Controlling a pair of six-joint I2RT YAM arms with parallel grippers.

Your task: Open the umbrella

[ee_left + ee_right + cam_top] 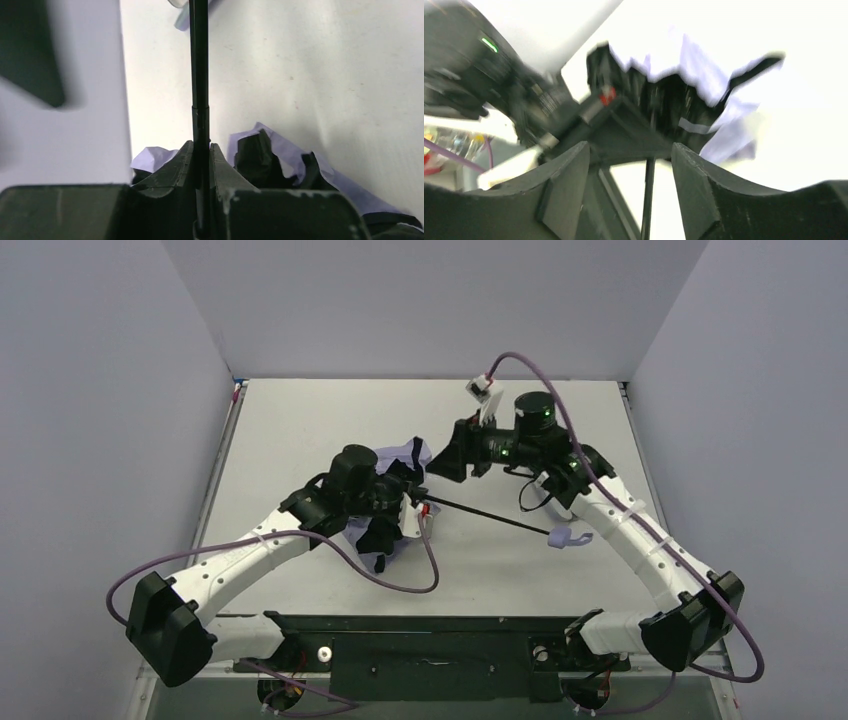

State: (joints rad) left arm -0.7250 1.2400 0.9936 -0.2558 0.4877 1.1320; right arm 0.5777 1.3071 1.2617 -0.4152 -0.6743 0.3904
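The umbrella [408, 453] is held crumpled above mid-table [300, 420]. Much of its lilac-and-black canopy [280, 147] is hidden beneath the left gripper [414, 502], whose jaws are clamped on the thin black shaft [200, 75] just beside the fabric. The shaft runs rightward to the small lilac handle [568, 537]. The right gripper [630, 148] hovers near the canopy with its jaws apart and nothing between them. Its wrist view is blurred, but it does not touch the fabric.
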